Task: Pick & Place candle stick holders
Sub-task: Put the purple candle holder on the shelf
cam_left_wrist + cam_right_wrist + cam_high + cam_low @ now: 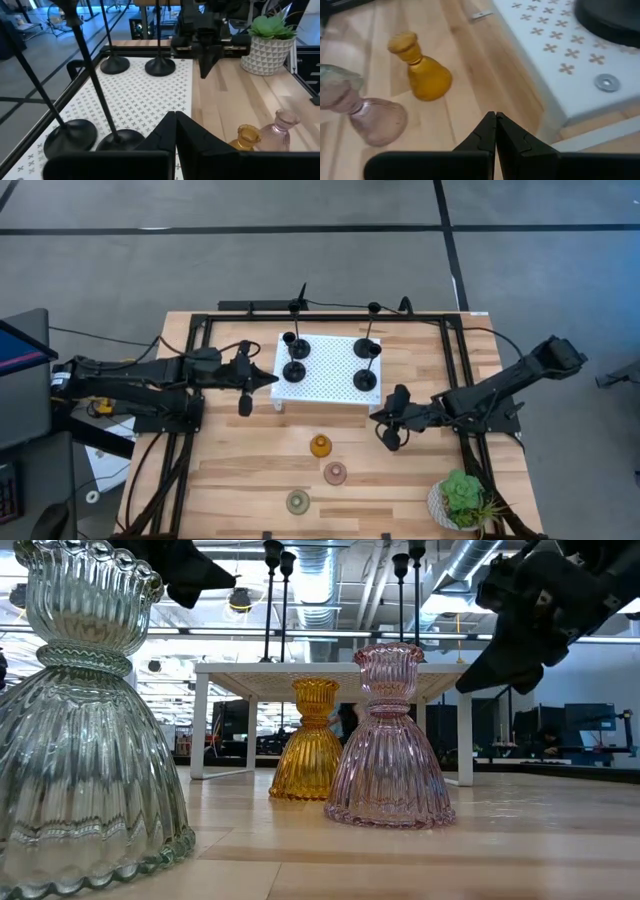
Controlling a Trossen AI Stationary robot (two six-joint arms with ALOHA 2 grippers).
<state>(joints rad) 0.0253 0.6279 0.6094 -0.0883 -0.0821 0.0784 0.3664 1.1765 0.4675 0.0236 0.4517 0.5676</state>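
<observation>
Four black candle stick holders (295, 370) stand by their disc bases on the white perforated platform (325, 395); their stems show in the left wrist view (95, 90). Three glass holders stand upright on the table nearer the front edge: amber (320, 446), pink (335, 473) and pale green (298, 501). My left gripper (272, 378) is shut and hovers at the platform's left edge (175, 117). My right gripper (376, 412) is shut, just off the platform's near right corner, tilted down toward the table; the amber holder (422, 70) and the pink holder (370, 112) lie ahead of it.
A potted plant in a white pot (460, 500) stands at the near right corner. A black frame (330, 315) runs round the table's far and side edges. Bare wood lies between the platform and the glass holders.
</observation>
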